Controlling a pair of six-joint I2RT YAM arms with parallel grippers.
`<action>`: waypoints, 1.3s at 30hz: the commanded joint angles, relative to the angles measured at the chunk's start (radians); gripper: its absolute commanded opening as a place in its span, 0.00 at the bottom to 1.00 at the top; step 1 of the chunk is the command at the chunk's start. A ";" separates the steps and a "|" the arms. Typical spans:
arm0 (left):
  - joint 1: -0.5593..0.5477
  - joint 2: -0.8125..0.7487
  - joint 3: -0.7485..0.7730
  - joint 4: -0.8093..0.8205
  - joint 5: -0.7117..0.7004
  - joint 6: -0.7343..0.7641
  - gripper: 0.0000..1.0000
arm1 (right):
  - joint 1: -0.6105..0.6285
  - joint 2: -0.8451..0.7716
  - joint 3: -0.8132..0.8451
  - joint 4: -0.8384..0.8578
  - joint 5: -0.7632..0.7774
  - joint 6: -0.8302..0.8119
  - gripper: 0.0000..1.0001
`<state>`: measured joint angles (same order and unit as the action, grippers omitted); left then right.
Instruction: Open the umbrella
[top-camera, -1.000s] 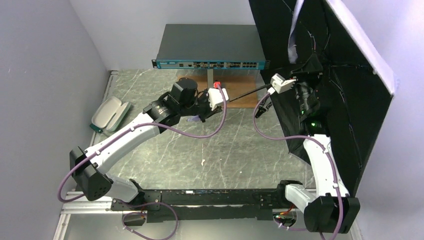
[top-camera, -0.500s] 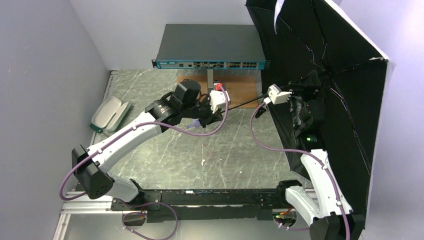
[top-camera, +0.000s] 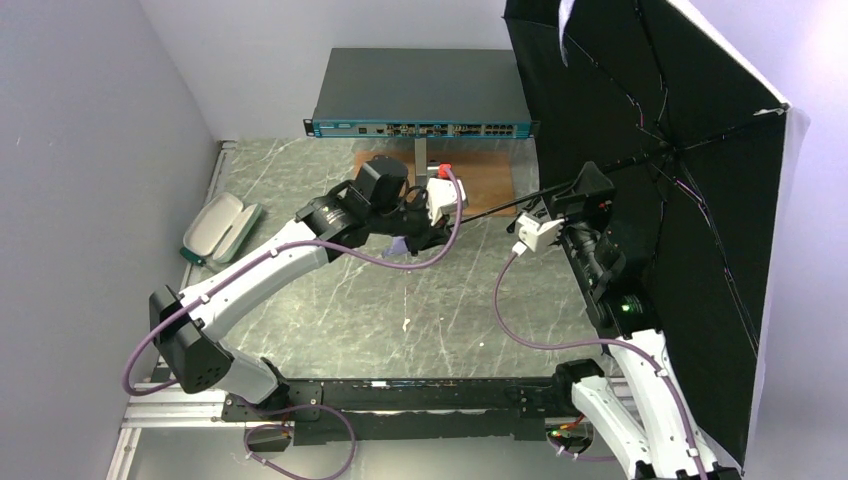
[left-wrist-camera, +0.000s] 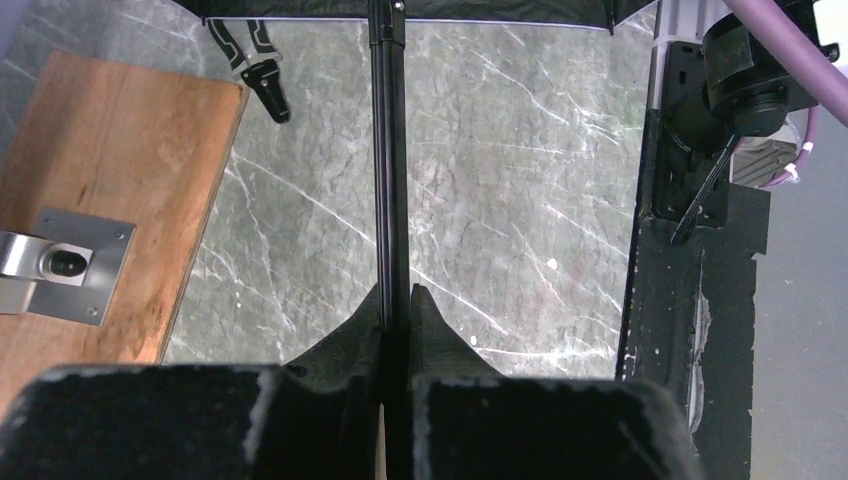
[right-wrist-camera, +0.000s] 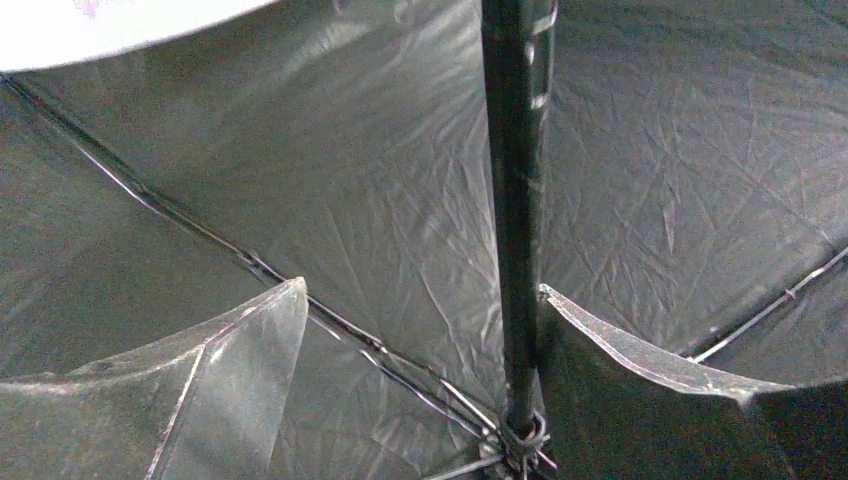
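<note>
The umbrella (top-camera: 700, 200) stands open at the right, its black lining facing me and a pale lavender-white rim along the edge. Its thin dark shaft (top-camera: 500, 207) runs left from the hub to my left gripper (top-camera: 440, 218). That gripper is shut on the shaft (left-wrist-camera: 388, 150) just above the lavender handle (top-camera: 400, 243); in the left wrist view the gripper (left-wrist-camera: 397, 300) pinches it. My right gripper (top-camera: 595, 188) is inside the canopy. In the right wrist view the right gripper (right-wrist-camera: 422, 288) is open, and the shaft (right-wrist-camera: 515, 200) passes close to its right finger (right-wrist-camera: 640, 360). The hub (right-wrist-camera: 522, 440) lies ahead.
A network switch (top-camera: 420, 95) sits at the back, with a wooden board (top-camera: 485, 180) and a metal bracket (left-wrist-camera: 60, 262) in front of it. A pale grey-green oval case (top-camera: 220, 228) lies at the left by the wall. The arms' base rail (top-camera: 400, 395) runs along the near edge.
The canopy has spread wider and swung right. My right gripper has drawn back along the shaft, away from the hub and toward the handle. My left gripper has shifted slightly right, still holding the shaft.
</note>
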<state>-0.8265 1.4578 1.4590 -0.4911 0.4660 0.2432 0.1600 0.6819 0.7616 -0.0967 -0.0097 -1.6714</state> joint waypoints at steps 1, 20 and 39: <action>-0.007 -0.022 0.042 0.150 0.034 -0.045 0.00 | 0.052 -0.014 0.035 -0.113 -0.085 0.079 0.82; 0.170 -0.126 0.013 0.743 -0.076 -0.461 0.00 | 0.094 -0.100 0.237 -0.491 -0.271 0.968 0.79; 0.610 -0.346 -0.350 0.762 -0.144 -0.964 0.00 | 0.095 -0.003 0.224 -0.483 -0.344 0.928 0.81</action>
<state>-0.2913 1.0721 1.1416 0.1638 0.2562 -0.5682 0.2539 0.6579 0.9752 -0.5953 -0.3092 -0.7406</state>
